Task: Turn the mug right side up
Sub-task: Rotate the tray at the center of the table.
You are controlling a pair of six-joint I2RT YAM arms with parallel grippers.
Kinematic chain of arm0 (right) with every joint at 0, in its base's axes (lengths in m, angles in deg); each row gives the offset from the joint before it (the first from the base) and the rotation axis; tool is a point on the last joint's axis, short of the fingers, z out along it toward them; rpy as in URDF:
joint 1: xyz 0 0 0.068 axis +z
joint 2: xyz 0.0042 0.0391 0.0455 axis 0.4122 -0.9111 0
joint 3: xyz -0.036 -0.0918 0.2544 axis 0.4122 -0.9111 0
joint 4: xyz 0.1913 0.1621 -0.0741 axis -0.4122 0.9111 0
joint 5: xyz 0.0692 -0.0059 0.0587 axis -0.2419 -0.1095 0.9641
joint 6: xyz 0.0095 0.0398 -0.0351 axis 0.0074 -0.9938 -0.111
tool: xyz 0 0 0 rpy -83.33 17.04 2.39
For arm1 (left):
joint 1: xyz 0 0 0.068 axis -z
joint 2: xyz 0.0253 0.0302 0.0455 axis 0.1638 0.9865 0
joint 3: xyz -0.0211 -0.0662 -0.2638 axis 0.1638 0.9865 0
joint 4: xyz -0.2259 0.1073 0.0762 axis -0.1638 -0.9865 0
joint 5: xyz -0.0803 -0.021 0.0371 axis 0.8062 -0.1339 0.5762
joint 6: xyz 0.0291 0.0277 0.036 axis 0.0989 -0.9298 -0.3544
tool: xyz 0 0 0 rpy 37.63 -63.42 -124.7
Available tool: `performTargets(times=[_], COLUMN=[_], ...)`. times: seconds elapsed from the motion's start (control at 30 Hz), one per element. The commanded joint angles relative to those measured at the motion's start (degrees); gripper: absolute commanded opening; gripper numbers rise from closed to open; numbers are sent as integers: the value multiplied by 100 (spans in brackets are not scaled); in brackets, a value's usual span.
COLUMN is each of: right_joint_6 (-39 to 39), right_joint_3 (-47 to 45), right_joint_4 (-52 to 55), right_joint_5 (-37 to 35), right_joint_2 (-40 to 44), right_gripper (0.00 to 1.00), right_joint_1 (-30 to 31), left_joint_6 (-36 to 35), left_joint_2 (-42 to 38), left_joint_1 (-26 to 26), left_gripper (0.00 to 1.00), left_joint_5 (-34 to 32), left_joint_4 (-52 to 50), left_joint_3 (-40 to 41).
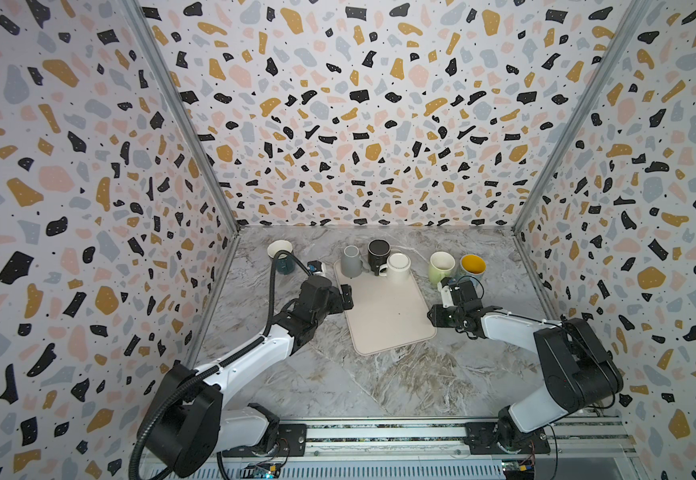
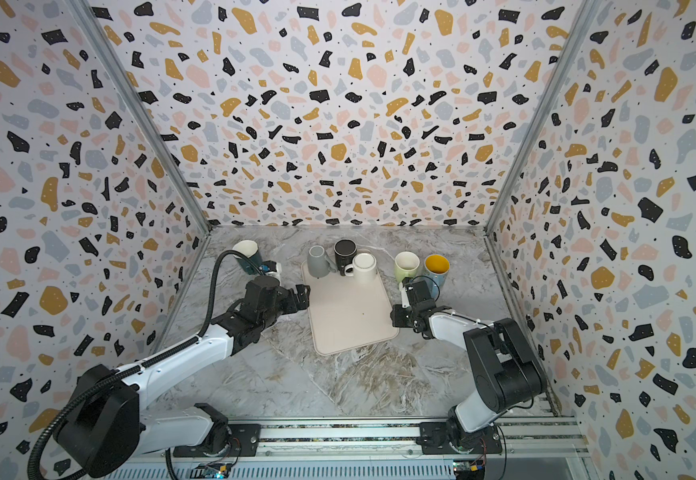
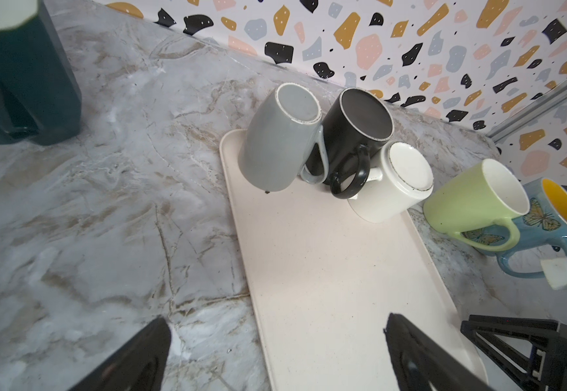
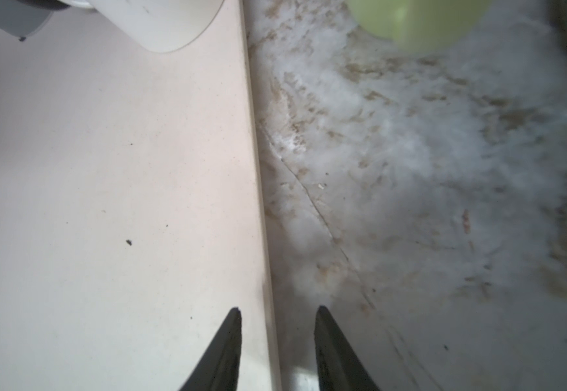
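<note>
Three mugs sit upturned on the tray.
The grey mug, black mug and white mug cluster at its far end; left pincer gapes wide, empty; right pincer, narrowly parted, holds nothing.

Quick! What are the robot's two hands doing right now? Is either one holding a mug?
Left gripper: wide open, holding nothing.
Right gripper: open only a little, holding nothing.
</note>
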Motion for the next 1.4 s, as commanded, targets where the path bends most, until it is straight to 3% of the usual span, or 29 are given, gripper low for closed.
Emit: performTargets(times=[0.0, 0.67, 1.1, 1.37], right_joint_6=[-22, -756, -1106, -948], right_joint_3=[67, -472, -1198, -1263], right_joint_4=[-81, -632, -1096, -438], right_joint_5=[-20, 251, 397, -168], right_joint_2=[6, 421, 419, 479], right_gripper=[32, 28, 17, 11], right_joint_1=[155, 1181, 1372, 1562], left_joint_6=[-84, -45, -318, -299], left_joint_2=[193, 1381, 2236, 2251], left_joint_1=[30, 30, 21, 21], left_gripper=[100, 100, 100, 100], left_joint_5=[-26, 16, -305, -317], left_joint_4=[115, 150, -335, -350], left_joint_3=[-202, -1178, -2230, -2362])
